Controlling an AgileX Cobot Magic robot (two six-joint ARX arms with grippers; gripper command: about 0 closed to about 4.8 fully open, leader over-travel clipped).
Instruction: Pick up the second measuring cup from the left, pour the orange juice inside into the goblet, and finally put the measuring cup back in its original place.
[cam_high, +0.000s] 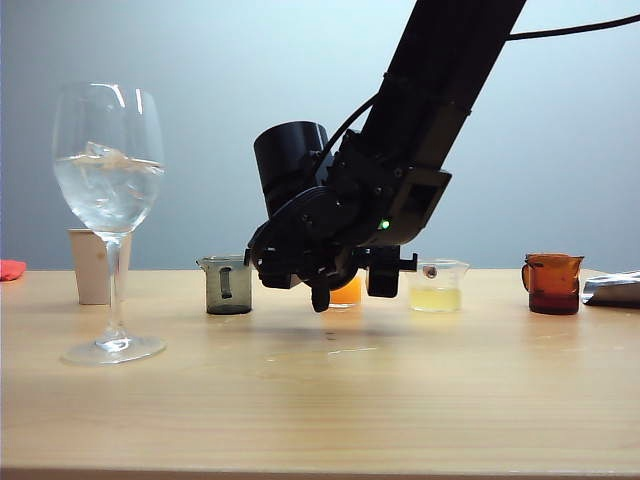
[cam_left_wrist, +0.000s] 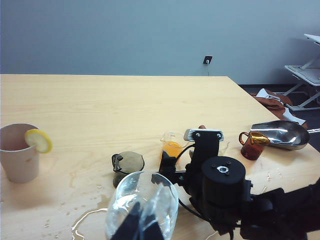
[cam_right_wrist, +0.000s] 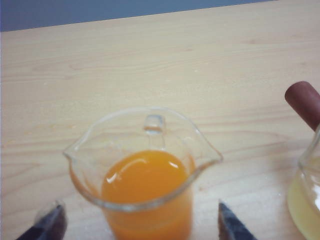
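Observation:
The second measuring cup (cam_right_wrist: 145, 170) is small and clear with a pour lip, and stands on the table holding the orange juice (cam_right_wrist: 145, 180). My right gripper (cam_right_wrist: 140, 227) is open, one fingertip (cam_right_wrist: 50, 225) on each side of the cup, clear of the glass. In the exterior view the right gripper (cam_high: 350, 285) hangs low in front of the cup (cam_high: 347, 292). The goblet (cam_high: 108, 190) stands at the left with clear contents. My left gripper (cam_left_wrist: 140, 225) is just before the goblet's bowl (cam_left_wrist: 150, 192), fingers together and holding nothing.
A smoky grey cup (cam_high: 229, 285) stands left of the orange one. A clear cup of pale yellow liquid (cam_high: 436, 287) and an amber cup (cam_high: 552, 283) stand to the right. A paper cup (cam_left_wrist: 17, 152) with a lemon slice, a steel dish (cam_left_wrist: 282, 134) and spilled liquid (cam_left_wrist: 85, 220) are there too.

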